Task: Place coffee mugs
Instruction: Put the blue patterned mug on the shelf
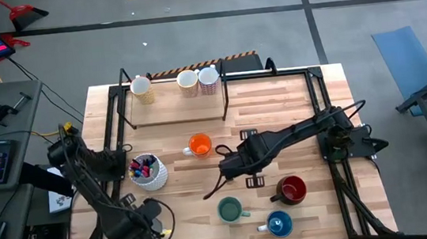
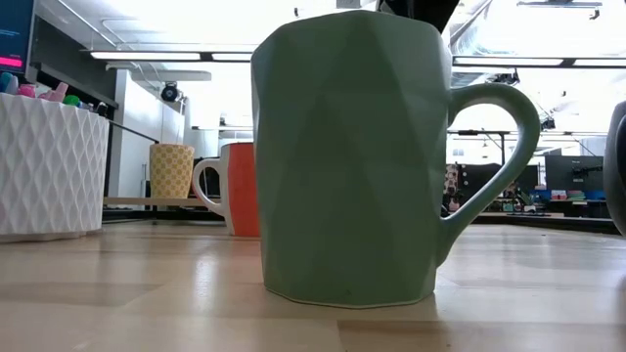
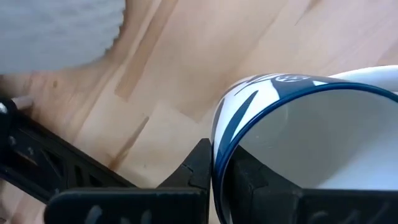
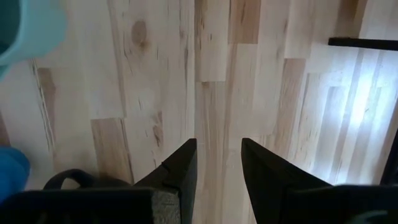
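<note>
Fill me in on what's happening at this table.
The left gripper pinches the rim of a white mug with blue markings at the table's left side. The right gripper hangs open over bare wood mid-table. The orange mug, green mug, dark red mug and blue mug stand loose.

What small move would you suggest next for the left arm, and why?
Probably lift the white, blue-rimmed mug straight up: the left gripper has its fingers shut on its rim, and the pen holder stands close by. The right gripper hangs open mid-table.
</note>
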`<state>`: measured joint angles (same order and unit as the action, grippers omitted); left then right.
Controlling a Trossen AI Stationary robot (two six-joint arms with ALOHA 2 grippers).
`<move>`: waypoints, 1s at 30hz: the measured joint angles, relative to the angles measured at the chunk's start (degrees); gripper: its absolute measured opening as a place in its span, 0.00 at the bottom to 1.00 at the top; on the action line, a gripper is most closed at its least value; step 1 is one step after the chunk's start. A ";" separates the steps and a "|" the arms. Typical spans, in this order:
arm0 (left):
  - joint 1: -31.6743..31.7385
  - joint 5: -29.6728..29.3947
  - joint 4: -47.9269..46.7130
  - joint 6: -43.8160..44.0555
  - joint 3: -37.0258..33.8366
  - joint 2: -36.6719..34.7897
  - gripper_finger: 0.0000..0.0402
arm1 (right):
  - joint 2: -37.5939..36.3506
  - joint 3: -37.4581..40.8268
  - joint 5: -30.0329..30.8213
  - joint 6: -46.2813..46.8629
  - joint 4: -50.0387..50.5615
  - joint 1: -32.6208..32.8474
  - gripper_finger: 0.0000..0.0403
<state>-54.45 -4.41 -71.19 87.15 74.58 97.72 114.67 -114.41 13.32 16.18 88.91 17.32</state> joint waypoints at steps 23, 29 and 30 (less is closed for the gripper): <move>27.97 -7.98 -17.32 -38.51 21.64 -3.92 0.02 | -12.05 0.02 18.80 15.18 1.10 13.68 0.26; 40.71 -8.69 -18.39 -52.83 25.79 -5.20 0.02 | -14.75 0.02 21.41 20.99 1.10 16.80 0.26; 43.05 -8.69 -18.45 -55.11 25.84 -5.66 0.02 | -14.91 0.02 21.52 21.69 1.10 17.24 0.26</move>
<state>-11.40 -13.10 -89.65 32.03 100.42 92.06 99.76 -114.39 34.84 37.87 90.02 34.57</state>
